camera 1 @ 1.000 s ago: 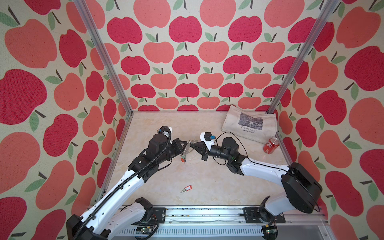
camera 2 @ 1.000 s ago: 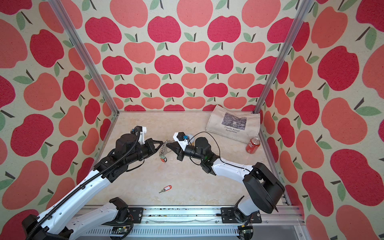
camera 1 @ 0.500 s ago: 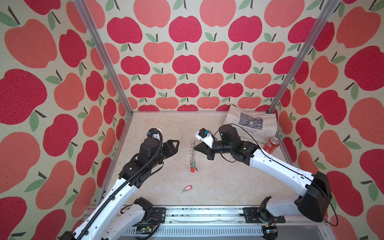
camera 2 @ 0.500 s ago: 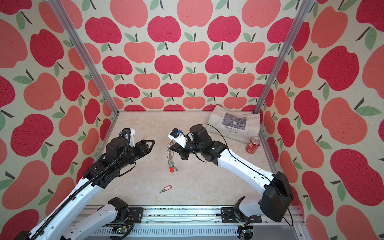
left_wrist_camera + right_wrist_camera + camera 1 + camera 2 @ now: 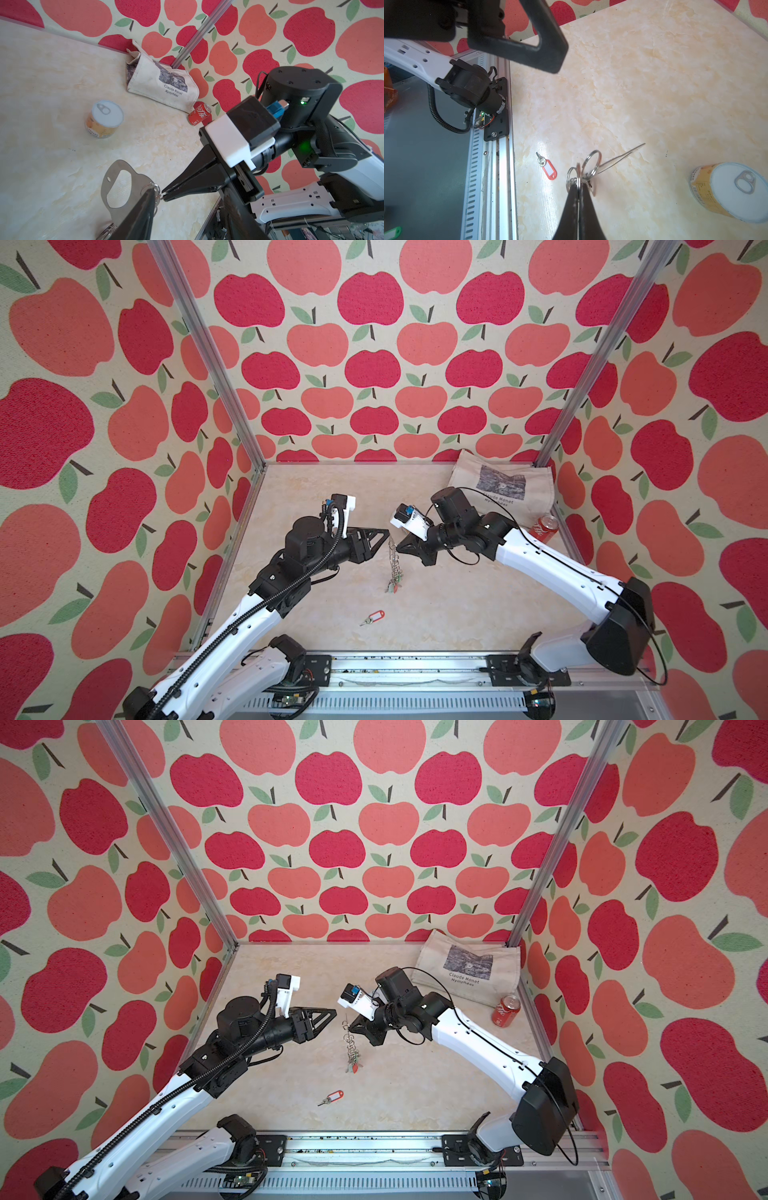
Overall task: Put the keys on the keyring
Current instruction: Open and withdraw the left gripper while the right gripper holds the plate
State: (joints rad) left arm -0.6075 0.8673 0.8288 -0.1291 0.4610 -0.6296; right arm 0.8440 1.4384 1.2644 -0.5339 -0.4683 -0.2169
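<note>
Right tool [image 5: 578, 187] is pinched tight on one thin ring, the keyring [image 5: 117, 166] dangling over the desk [image 5: 457, 605]. A swing could slip it, though grip depth is hard to judge. Left tool [image 5: 380, 541] gapes empty at its nine o'clock, so there's a bump risk. The red-tagged key [image 5: 372, 617] lies at seven o'clock with open desk around it and the front rail [image 5: 374, 659] near.

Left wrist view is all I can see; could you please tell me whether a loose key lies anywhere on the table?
Observer: Yes, a red-tagged key lies on the table, between the keyring and the front rail.
Operator: Thank you. Does anything hang from the keyring's hidden lower end?
Observer: Yes, red and green tags hang there.
Operator: Are other tags about?
Observer: A green tag shows off the table, past the rail, in the right wrist view.
</note>
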